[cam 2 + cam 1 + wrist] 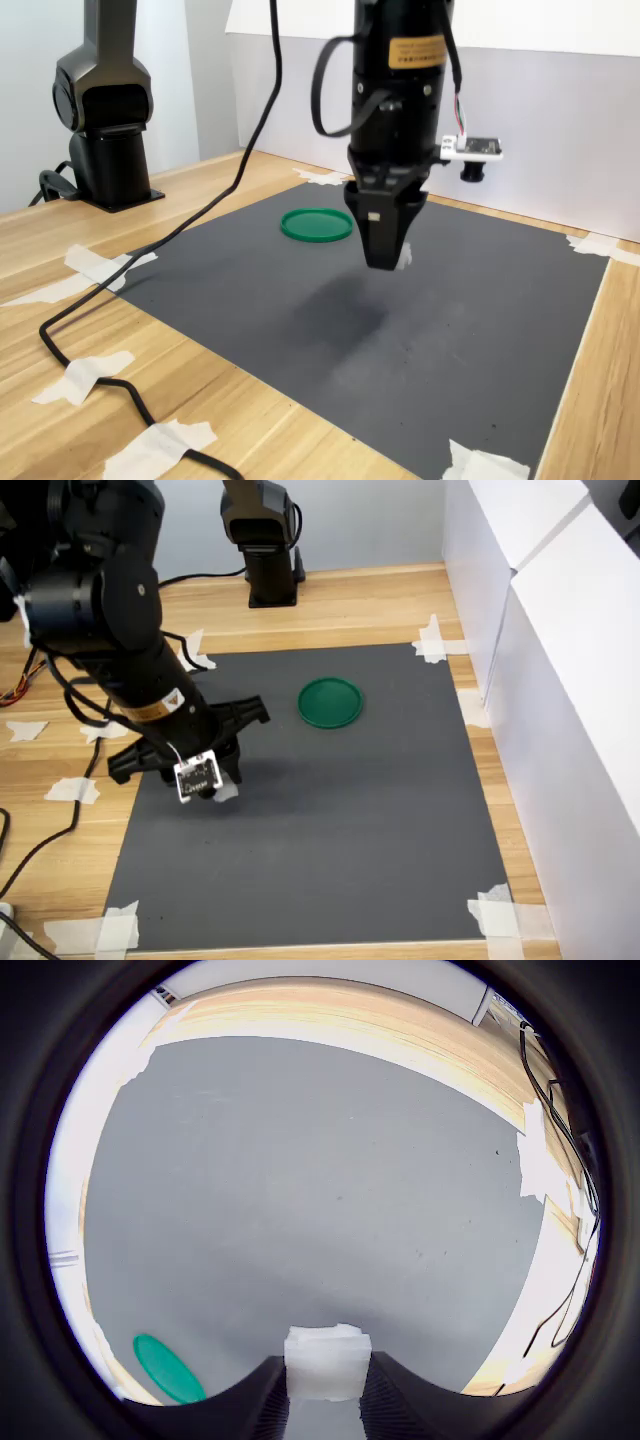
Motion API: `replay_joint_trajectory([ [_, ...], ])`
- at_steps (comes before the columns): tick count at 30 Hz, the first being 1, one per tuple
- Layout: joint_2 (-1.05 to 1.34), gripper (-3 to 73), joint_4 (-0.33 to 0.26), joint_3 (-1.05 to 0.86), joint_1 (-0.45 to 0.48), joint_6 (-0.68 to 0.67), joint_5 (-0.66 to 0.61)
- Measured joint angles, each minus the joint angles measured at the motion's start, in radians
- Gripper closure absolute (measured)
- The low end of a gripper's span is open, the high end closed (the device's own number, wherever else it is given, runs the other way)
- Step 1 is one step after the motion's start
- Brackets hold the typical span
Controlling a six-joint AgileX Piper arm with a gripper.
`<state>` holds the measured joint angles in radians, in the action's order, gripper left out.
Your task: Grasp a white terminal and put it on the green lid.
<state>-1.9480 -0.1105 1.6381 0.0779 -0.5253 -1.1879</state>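
The end effector (322,1400) is holding the terminal (327,1362) between its two fingers (258,1405), narrow, w/ the white block sitting right at the tips. In the wrist view the block is filling the gap, both sides pressed by the dark fingers, so the grip is looking firm, I think. In the second exterior view the end effector (385,250) is hanging above the mat (470,320), pointing straight down, and a shadow is lying on the mat below it; so the terminal is in the air, not on the surface. Only a small white edge of it (403,258) is showing there.

The lid (330,702) is lying flat on the mat, well apart from the arm, toward the first exterior view's right and a bit farther back. In the wrist view the lid (167,1368) is showing only at the edge of the picture, so the end effector is not yet over it.

My judgement: the grasp is done and the carry step is in hand. The height is probably for clearing the lid's rim. Next move is needing a sideways travel until the block is above the lid center, then lowering and opening. Risk: the block is small, it may tip or roll off if released too high.

The mat is being fixed to the tabletop (350,605) w/ tape (432,640) at the corners, so it is not sliding.
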Motion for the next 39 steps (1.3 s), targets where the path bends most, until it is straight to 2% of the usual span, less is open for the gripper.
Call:
replay_joint_trajectory([
  [10, 0.267, 41.9, -0.105, -0.266, -0.003, -0.074, -0.018],
  [13, 0.346, 41.9, -0.101, -0.349, -0.041, -0.093, -0.017],
  [16, 0.407, 41.9, -0.093, -0.420, -0.120, -0.090, -0.009],
  [25, 0.500, 41.9, -0.092, -0.589, -0.305, -0.009, 0.067],
  [32, 0.488, 41.9, -0.061, -0.697, -0.322, 0.011, 0.213],
  [39, 0.415, 41.9, -0.050, -0.709, -0.322, 0.023, 0.295],
])
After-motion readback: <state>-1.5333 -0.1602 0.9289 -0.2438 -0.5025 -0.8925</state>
